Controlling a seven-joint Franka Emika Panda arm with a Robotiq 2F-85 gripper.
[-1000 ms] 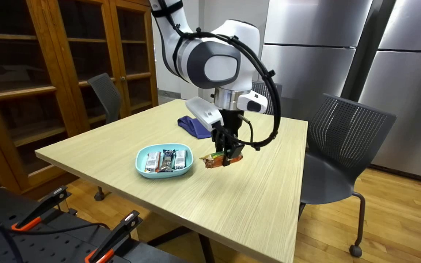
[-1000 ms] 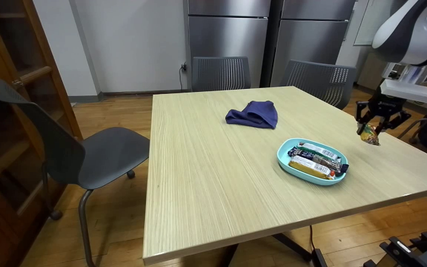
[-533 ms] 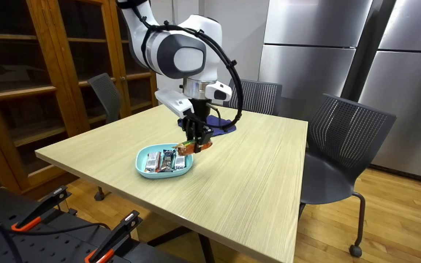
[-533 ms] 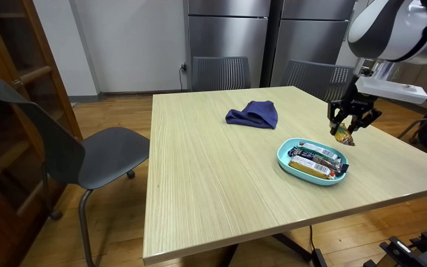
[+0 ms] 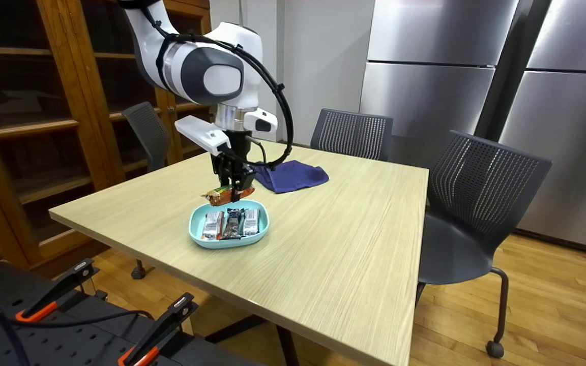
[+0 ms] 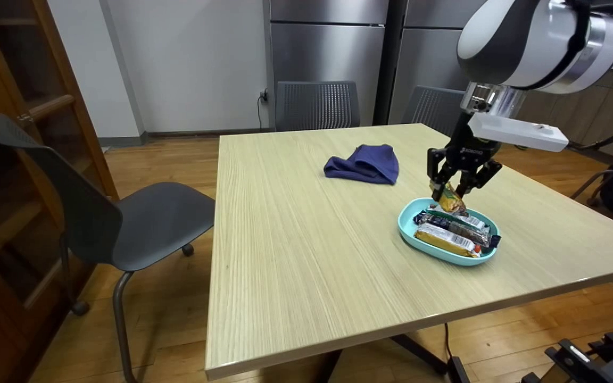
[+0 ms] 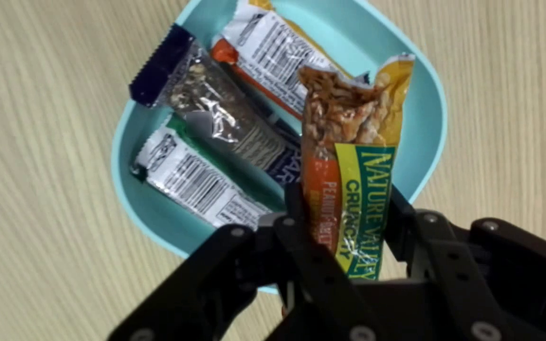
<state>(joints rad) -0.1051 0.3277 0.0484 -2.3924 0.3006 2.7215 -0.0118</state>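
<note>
Arm (image 5: 211, 73) and snack bar (image 7: 344, 175): both stand farther left in both exterior views than in the earlier frames; the tray (image 7: 422, 118) and cloth (image 5: 295, 175) keep their places on the worktop (image 5: 333, 264).
Jaws: clamped on the snack bar, one jaw against each long side (a single arm serves here, so nearness is no question).
Snack bar location: between the jaws, raised above the tray; the clearance beneath cannot be told.
Snack bar axis: runs nearly up and down the wrist view, crosswise to the closing direction. The free end overhangs the tray's interior; the opposite end is largely hidden by the jaws.
Tray from jaws: below, and mostly up and to the left in the wrist view.
Tray contents: yellow-and-white wrapper (image 7: 277, 54), clear-and-navy wrapper (image 7: 235, 111), green-and-white wrapper (image 7: 192, 180), side by side, slanting from upper left to lower right, askew to the snack bar.
Snack bar print: "NATURE VALLEY" on green, "CRUNCHY" on yellow, "PEANUT" on orange, the next word partly covered.
Other print: a word ending in "AR" on the clear-and-navy wrapper; barcodes on both white panels, small text unreadable; "ROBOTIQ" on the housing (image 6: 469, 144) above the jaws, in an exterior view.
</note>
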